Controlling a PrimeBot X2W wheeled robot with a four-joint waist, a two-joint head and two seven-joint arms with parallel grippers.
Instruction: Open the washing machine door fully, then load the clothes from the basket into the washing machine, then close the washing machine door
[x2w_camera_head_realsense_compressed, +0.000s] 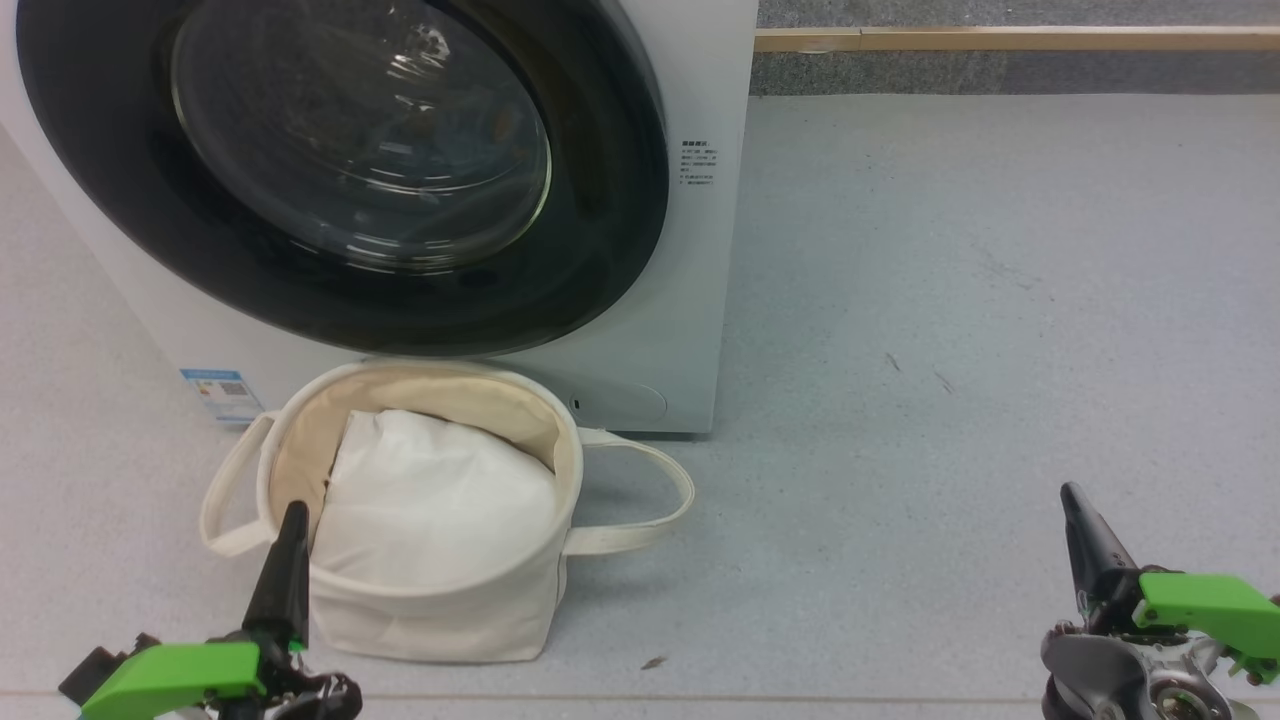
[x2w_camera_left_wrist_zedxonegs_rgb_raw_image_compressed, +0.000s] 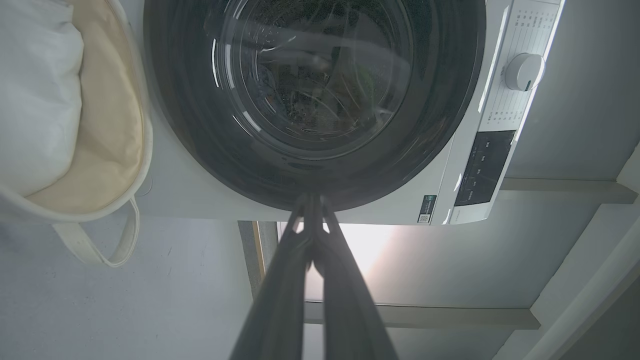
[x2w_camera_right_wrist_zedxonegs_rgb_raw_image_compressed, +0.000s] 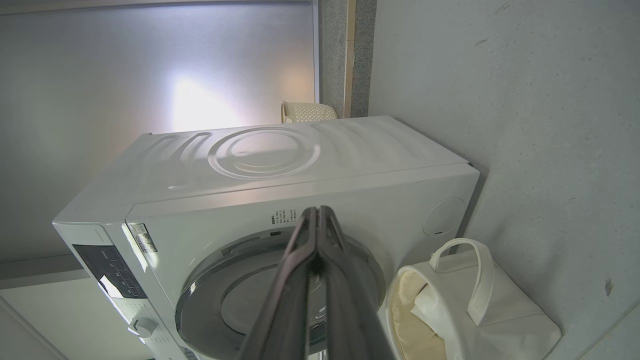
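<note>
The white washing machine (x2w_camera_head_realsense_compressed: 690, 330) stands ahead at the left. Its round door (x2w_camera_head_realsense_compressed: 620, 200), black-rimmed with a glass bowl, lies against the front. The cream basket (x2w_camera_head_realsense_compressed: 440, 610) sits on the floor before it, holding the white clothes (x2w_camera_head_realsense_compressed: 430, 500). The clothes are in view. My left gripper (x2w_camera_head_realsense_compressed: 295, 512) is shut and empty, its tip over the basket's near left rim. Low at the right, away from everything, my right gripper (x2w_camera_head_realsense_compressed: 1070, 492) is shut and empty. The left wrist view looks along the shut left gripper (x2w_camera_left_wrist_zedxonegs_rgb_raw_image_compressed: 311, 197) at the door (x2w_camera_left_wrist_zedxonegs_rgb_raw_image_compressed: 190, 125). The right gripper (x2w_camera_right_wrist_zedxonegs_rgb_raw_image_compressed: 317, 210) points at the machine (x2w_camera_right_wrist_zedxonegs_rgb_raw_image_compressed: 350, 165).
Bare grey floor (x2w_camera_head_realsense_compressed: 950, 350) spreads to the right of the machine. A wooden strip (x2w_camera_head_realsense_compressed: 1000, 38) runs along the far wall. The machine's dial (x2w_camera_left_wrist_zedxonegs_rgb_raw_image_compressed: 523, 71) and dark control panel (x2w_camera_left_wrist_zedxonegs_rgb_raw_image_compressed: 482, 167) are on its top band. A woven bin (x2w_camera_right_wrist_zedxonegs_rgb_raw_image_compressed: 305, 111) stands behind the machine.
</note>
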